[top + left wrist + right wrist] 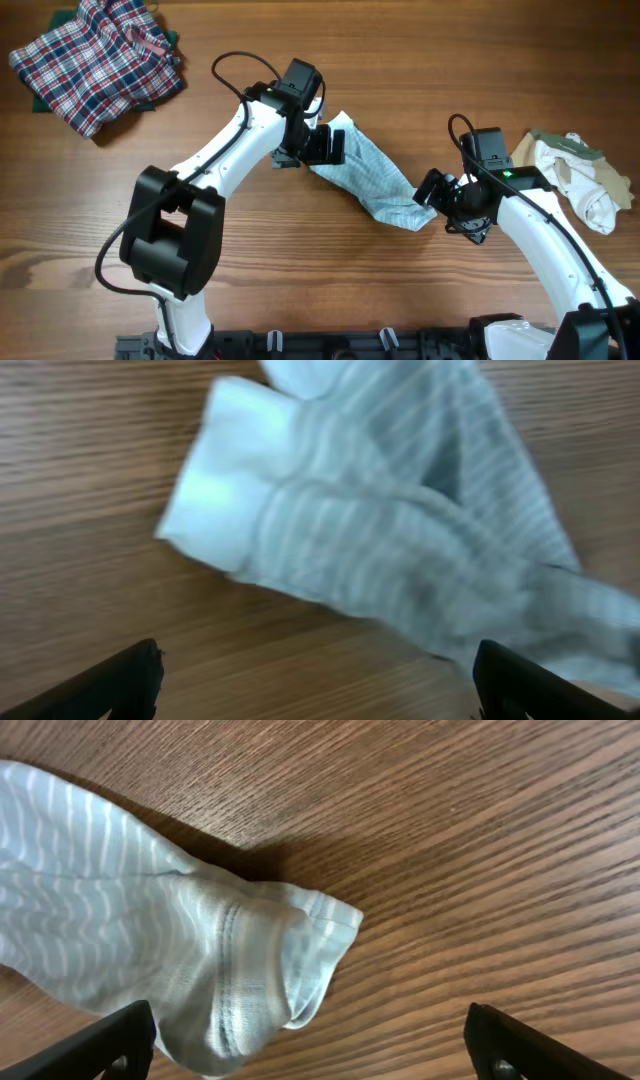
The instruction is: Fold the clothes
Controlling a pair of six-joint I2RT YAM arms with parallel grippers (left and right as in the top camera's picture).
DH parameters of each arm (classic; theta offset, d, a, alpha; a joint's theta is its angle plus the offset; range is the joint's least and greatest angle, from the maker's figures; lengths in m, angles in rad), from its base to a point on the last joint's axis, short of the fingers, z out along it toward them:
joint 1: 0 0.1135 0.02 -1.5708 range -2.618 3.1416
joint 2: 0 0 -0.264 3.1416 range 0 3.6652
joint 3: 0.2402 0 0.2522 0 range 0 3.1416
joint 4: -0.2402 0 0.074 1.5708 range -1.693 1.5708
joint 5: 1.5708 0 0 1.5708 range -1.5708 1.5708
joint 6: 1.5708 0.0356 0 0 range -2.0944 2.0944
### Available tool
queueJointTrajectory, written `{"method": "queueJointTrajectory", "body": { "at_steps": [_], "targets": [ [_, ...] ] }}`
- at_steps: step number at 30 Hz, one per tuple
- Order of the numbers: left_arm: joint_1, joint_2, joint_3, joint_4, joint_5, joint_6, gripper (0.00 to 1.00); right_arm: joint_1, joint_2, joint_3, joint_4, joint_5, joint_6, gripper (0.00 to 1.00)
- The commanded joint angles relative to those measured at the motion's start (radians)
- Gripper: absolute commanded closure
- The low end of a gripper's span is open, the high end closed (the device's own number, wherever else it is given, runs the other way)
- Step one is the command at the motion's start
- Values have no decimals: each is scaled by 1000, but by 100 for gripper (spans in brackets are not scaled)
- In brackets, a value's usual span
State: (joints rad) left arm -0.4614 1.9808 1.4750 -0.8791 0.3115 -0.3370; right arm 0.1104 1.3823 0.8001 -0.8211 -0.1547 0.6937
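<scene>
The pale blue-white striped garment (375,175) lies crumpled on the wooden table, stretched diagonally between my two grippers. My left gripper (325,145) hovers at its upper-left end and is open. In the left wrist view the cloth (400,530) lies ahead of the wide-apart fingertips (130,680), with only bare wood between them. My right gripper (432,190) stands open at the lower-right end. In the right wrist view the cloth's hemmed end (200,970) lies loose near the left fingertip (120,1045), not clamped.
A red-white-blue plaid garment (100,60) lies at the back left over something dark green. A beige and white bundle (585,180) lies at the right edge, close to my right arm. Bare wood shows along the table's front.
</scene>
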Motion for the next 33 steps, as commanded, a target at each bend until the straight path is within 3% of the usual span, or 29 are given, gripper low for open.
{"method": "queueJointTrajectory", "body": {
  "at_steps": [1,13,23,33],
  "targets": [
    [-1,13,-10,48,67,-99,0,4,9,-2,3,17,-48,0],
    [1,13,-154,204,66,-224,0,-52,9,94,-9,35,-119,0],
    [2,17,-188,336,60,-255,0,-60,9,111,-10,35,-171,0],
    [29,77,-188,353,55,-281,0,-60,9,111,-10,35,-171,0]
  ]
}}
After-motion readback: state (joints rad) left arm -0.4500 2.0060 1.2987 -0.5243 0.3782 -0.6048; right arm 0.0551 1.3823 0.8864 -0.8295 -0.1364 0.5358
